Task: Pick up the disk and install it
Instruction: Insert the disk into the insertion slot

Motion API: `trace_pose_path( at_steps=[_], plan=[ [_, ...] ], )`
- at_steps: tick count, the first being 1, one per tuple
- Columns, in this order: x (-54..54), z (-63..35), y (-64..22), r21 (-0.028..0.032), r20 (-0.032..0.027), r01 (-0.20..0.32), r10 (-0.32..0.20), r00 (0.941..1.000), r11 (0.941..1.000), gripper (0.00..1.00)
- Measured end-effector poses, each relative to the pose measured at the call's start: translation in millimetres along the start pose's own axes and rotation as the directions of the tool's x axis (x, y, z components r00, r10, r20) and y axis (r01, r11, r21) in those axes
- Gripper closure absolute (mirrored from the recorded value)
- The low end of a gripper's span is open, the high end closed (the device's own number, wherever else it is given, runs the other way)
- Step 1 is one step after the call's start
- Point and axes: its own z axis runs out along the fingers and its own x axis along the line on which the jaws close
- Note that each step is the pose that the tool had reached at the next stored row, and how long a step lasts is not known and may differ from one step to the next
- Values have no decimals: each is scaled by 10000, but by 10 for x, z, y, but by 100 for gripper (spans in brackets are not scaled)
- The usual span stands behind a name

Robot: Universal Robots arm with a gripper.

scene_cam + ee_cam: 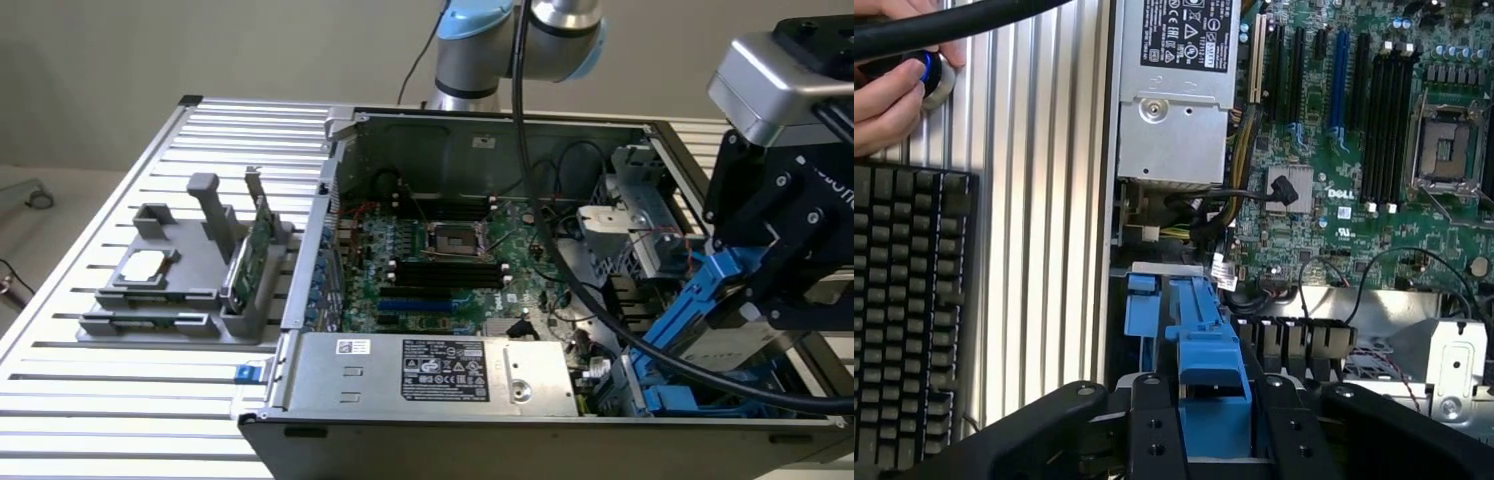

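Disk hangs tilted and on edge in the gripper, over the case corner at the exterior view's right. The tilt probably lines its blue rails up with the bay below.

Wrist view: fingers are clamped on the disk's blue rail end, one on each side, touching it as far as I can tell. Disk runs out from between the fingers toward the case interior, near the power supply. A hand sits by a keyboard, well apart.

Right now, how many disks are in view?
1: the disk, blue-railed, gripped by the end effector at the exterior view's right, over the open case. More may be hidden inside.
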Motion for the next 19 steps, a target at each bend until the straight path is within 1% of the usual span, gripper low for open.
trace_pose_path(
  at_steps=[3, 7, 9, 11, 12, 13, 14, 17, 19],
  plan=[
    [1, 23, -5, 6, 30, 7, -7, 10000, 10000, 67],
    [2, 24, -5, 6, 88, 7, -7, 10000, 10000, 67],
    [2, 17, -8, -3, 115, 8, -8, 9999, 10000, 67],
    [0, -15, -17, -32, 146, 11, -11, 9999, 10000, 67],
    [-1, -44, -19, -58, 156, 8, -7, 9999, 10000, 67],
    [-3, -84, -20, -82, 141, 3, -2, 9999, 10000, 67],
    [-4, -113, -22, -101, 145, 3, -2, 9999, 9999, 67],
    [-3, -158, -23, -133, 155, 0, 2, 9999, 9999, 67],
    [10, -162, -27, -138, 195, 3, 0, 9998, 9999, 67]
  ],
)
